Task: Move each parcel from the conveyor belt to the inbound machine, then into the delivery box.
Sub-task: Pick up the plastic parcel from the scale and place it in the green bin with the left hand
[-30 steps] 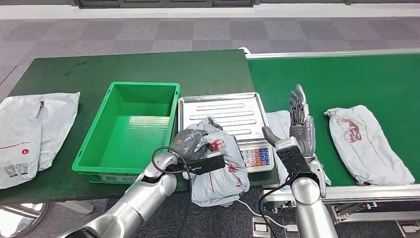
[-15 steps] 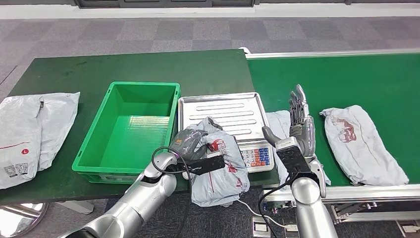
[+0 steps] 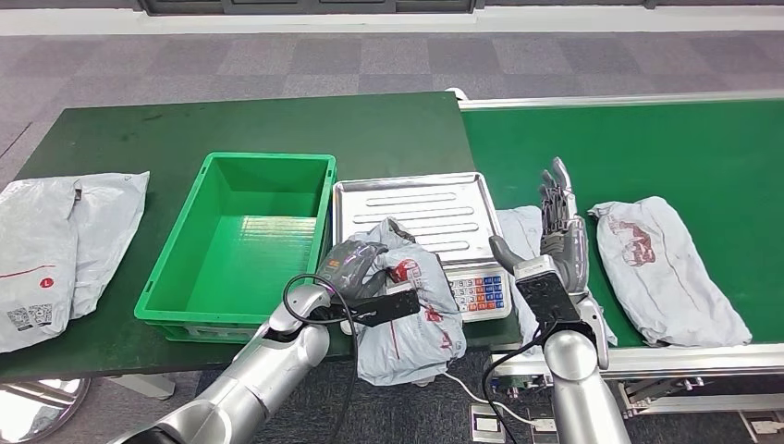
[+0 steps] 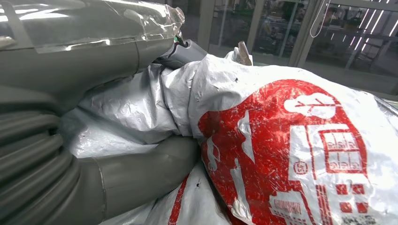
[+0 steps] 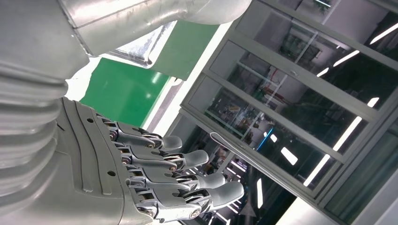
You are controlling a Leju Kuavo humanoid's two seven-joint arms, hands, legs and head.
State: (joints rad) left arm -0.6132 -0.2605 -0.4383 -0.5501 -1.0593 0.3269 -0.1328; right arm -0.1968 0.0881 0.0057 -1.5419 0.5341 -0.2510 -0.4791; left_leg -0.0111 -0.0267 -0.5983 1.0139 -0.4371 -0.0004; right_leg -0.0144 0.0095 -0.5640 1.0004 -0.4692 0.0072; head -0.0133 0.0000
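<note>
A: Starting at the far left, what are you seeing?

B: I'm seeing two grey mailers (image 3: 65, 245) lying on the dark green table (image 3: 277, 125), well apart from the green delivery box (image 3: 189, 273), which is sitting just beside the steel scale tray (image 3: 407, 199).

A: And my left hand?

B: I'm watching the left hand (image 3: 349, 268) gripping a crumpled grey parcel with red print (image 3: 416, 319); it's hanging over the tray's near edge, next to the keypad (image 3: 479, 292). In the wrist view the thumb (image 4: 141, 176) is pressing into the bag.

A: The right?

B: The right hand (image 3: 559, 231) is standing upright, fingers (image 5: 187, 180) straight and holding nothing, over a flat parcel (image 3: 520, 229) at the conveyor belt's (image 3: 684, 148) edge. Another parcel (image 3: 661, 268) is lying just beside it.
</note>
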